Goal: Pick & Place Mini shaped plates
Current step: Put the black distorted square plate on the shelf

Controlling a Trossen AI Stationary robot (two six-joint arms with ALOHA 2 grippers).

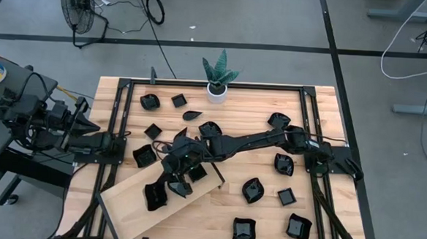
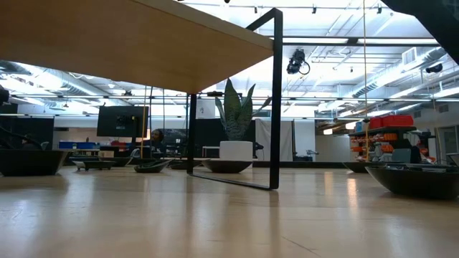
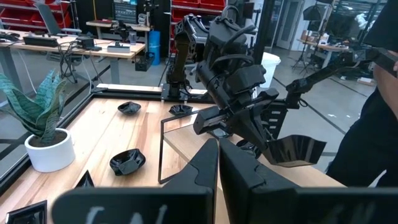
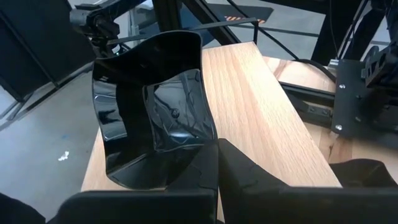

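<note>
**Right gripper holds a black dish over the wooden board**

At the left edge of the desk (image 1: 267, 217) the left arm waits, its left gripper (image 1: 121, 142) closed to a narrow slit with nothing between the fingers, level with the upper end of the light wooden board (image 1: 132, 201). The board lies slantwise across the lower left part of the desk, and a wavy black dish (image 1: 155, 195) is held over it.

Just right of that dish, the right gripper (image 1: 179, 182) hangs over the board, its arm reaching in across the desk from the right side. It is clamped on the rim of that glossy black dish (image 4: 152, 112), which the right wrist view shows tilted up on edge above the board's wood grain. A second dark dish (image 1: 197, 173) lies close by, near the board's upper right corner.

The other mini shaped plates (image 1: 254, 190) are scattered flat over the desk: several near the top left, some in the middle, and more at the lower right. A white pot with a green plant (image 1: 217, 83) stands at the desk's far edge, in the middle.
</note>
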